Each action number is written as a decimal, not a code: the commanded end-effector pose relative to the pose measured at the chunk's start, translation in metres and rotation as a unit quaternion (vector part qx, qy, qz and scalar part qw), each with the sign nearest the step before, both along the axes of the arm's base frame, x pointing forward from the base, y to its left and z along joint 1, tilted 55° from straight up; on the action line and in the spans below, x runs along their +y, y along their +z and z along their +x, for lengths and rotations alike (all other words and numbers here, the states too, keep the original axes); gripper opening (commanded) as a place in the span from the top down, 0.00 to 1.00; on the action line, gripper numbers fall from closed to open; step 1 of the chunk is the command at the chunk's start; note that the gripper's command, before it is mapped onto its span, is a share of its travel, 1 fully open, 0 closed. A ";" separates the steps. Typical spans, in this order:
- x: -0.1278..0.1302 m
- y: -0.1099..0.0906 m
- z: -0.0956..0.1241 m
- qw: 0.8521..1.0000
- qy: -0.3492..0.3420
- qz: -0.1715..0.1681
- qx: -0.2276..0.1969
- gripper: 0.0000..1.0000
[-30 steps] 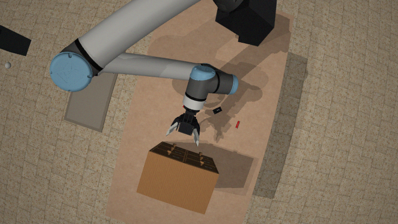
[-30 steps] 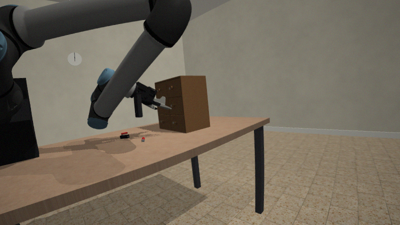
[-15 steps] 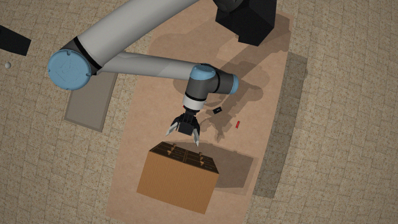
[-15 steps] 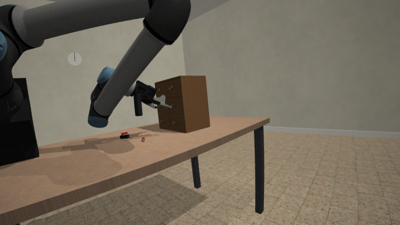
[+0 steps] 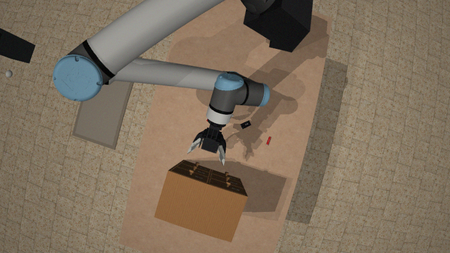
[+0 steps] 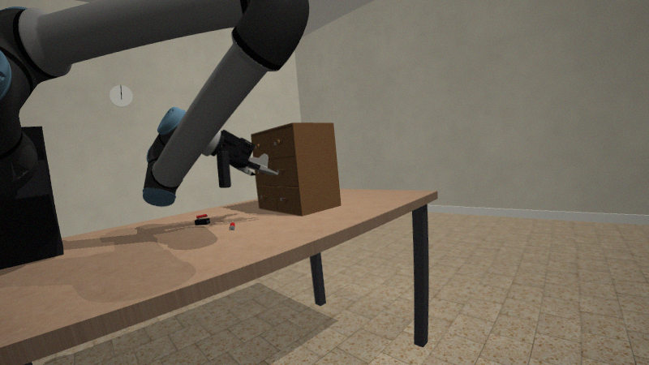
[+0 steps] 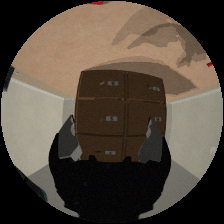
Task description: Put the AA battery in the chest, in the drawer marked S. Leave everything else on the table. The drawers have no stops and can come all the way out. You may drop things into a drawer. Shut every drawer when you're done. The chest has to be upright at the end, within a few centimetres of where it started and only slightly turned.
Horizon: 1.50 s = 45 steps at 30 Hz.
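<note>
Your counter (image 5: 176, 125) (image 6: 363, 199) (image 7: 45, 35) has a tan, faintly mottled top and dark legs. Around it you get speckled tan floor tiles, plain grey-beige walls and 1 round clock (image 6: 121, 96). Your chest (image 5: 201, 204) (image 6: 317, 168) (image 7: 120, 115) stands upright on it, brown, 6 drawers in 3 rows of 2, all shut. You have a small red cylinder with a light end (image 5: 268, 140) (image 6: 232, 225) lying near a black block (image 5: 245, 124) (image 6: 202, 221); can't confirm it's the AA battery. Your end effector (image 5: 206, 159) (image 6: 270, 165) (image 7: 111, 117) is wide open in front of the drawers, gripping nothing.
</note>
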<state>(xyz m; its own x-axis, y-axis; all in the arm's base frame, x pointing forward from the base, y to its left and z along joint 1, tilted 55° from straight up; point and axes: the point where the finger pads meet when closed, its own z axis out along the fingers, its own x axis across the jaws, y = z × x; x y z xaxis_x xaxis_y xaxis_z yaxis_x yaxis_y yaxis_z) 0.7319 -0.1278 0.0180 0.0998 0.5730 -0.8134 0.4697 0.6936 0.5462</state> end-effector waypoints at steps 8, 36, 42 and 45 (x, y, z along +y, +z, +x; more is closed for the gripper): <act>0.003 0.001 -0.002 1.000 -0.010 0.001 0.007 0.00; 0.016 0.009 -0.016 0.996 -0.075 0.009 0.053 0.00; 0.021 0.012 -0.021 0.992 -0.102 0.013 0.072 0.00; 0.023 0.013 -0.024 0.990 -0.115 0.014 0.081 0.00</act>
